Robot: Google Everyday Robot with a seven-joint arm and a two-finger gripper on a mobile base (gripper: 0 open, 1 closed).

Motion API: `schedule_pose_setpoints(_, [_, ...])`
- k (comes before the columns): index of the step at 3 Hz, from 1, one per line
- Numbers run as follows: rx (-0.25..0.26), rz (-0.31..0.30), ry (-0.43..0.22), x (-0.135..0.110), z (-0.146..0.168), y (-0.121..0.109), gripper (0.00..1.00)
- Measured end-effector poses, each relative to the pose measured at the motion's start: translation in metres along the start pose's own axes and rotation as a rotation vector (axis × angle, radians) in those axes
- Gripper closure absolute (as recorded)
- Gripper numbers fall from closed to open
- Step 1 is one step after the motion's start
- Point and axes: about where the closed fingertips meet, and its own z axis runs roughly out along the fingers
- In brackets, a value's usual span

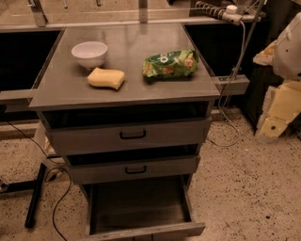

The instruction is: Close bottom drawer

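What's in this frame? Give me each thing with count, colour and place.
cabinet: 1, grey, centre, on the speckled floor
top drawer: 1, grey, black handle, slightly out
middle drawer: 1, grey, black handle, slightly out
bottom drawer: 1, grey, lowest, pulled far out
bowl: 1, white, cabinet top, back left
sponge: 1, yellow, in front of the bowl
bag: 1, green, cabinet top, right
power strip: 1, white, top right
stand leg: 1, black, floor at left
arm: 1, white, right edge
gripper: 1, cream, right edge, apart from the cabinet
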Motion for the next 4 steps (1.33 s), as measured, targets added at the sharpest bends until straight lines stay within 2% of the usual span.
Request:
schedule_pose_setpoints(1, [0.000, 0.000, 0.000, 0.000, 0.000, 0.000, 0.00])
schedule_pose_setpoints(2, [-0.023, -0.035, -0.027, -0.005, 0.017, 0.012, 0.00])
schedule_pose_setpoints(3, [-0.039, -0.090, -0.082, -0.010, 0.042, 0.037, 0.00])
schedule_pose_setpoints(4, [-0.048, -0.140, -0.151, -0.011, 0.092, 0.069, 0.00])
